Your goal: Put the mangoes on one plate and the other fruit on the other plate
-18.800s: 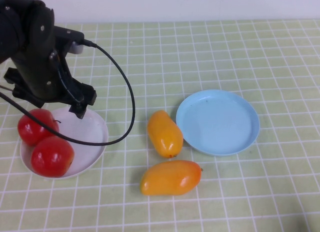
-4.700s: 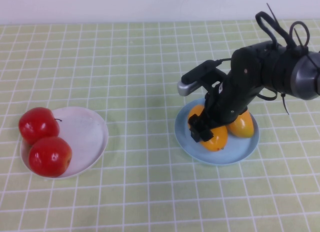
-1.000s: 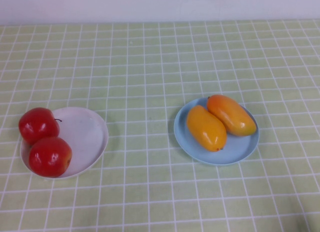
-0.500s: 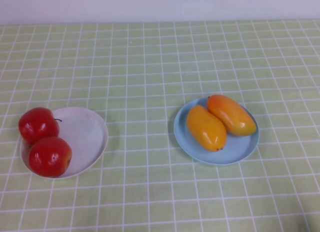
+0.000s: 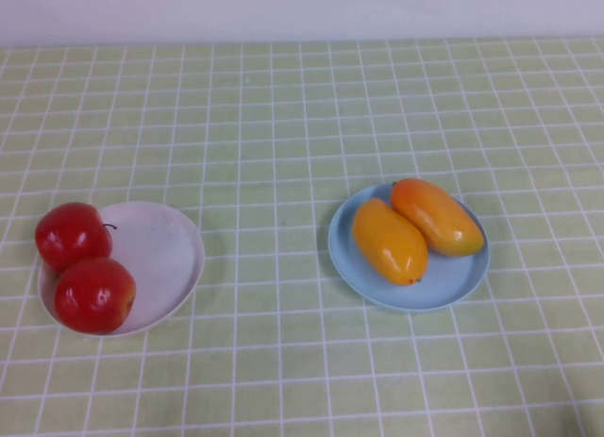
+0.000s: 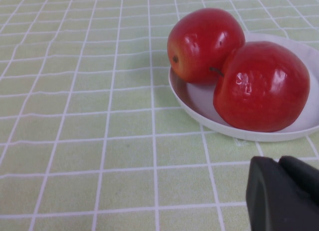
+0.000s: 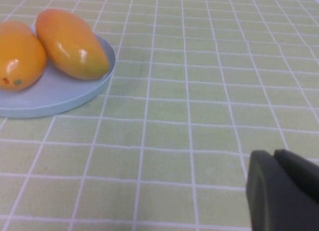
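While both glossy orange mangoes (image 5: 415, 227) lie on the round light blue plate (image 5: 453, 281), two red apples (image 5: 83, 267) fill the white plate (image 5: 170, 258); left claw (image 6: 286, 193) and right claw (image 7: 284, 191) sit closed, parked low over the green checked desk (image 5: 283, 126).

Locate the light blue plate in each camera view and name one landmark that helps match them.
High view: the light blue plate sits right of centre, holding both mangoes.
Left wrist view: not in it; the shut left gripper faces the white plate.
Right wrist view: plate rim at the picture's left, beyond the shut right gripper.
Shared landmark: the mangoes.
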Motion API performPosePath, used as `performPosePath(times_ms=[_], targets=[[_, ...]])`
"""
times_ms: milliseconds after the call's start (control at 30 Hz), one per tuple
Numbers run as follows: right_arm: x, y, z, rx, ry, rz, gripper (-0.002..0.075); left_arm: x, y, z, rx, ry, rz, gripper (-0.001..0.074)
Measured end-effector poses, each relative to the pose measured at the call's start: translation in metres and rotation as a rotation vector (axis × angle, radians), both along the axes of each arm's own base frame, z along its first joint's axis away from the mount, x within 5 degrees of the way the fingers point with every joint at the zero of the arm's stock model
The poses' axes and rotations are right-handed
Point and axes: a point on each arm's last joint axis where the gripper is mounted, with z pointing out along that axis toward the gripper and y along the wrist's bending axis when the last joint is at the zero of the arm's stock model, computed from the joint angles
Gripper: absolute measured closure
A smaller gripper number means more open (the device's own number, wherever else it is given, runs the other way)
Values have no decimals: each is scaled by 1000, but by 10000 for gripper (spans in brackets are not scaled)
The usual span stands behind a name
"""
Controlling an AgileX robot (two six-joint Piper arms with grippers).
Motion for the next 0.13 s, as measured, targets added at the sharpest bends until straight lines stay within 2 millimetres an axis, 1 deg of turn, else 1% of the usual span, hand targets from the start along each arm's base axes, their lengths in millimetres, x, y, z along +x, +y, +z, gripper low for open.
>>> performPosePath(times_ms=[133], targets=[[0,0,0,0,0,0,742,0,0,0,0,0,0,733]])
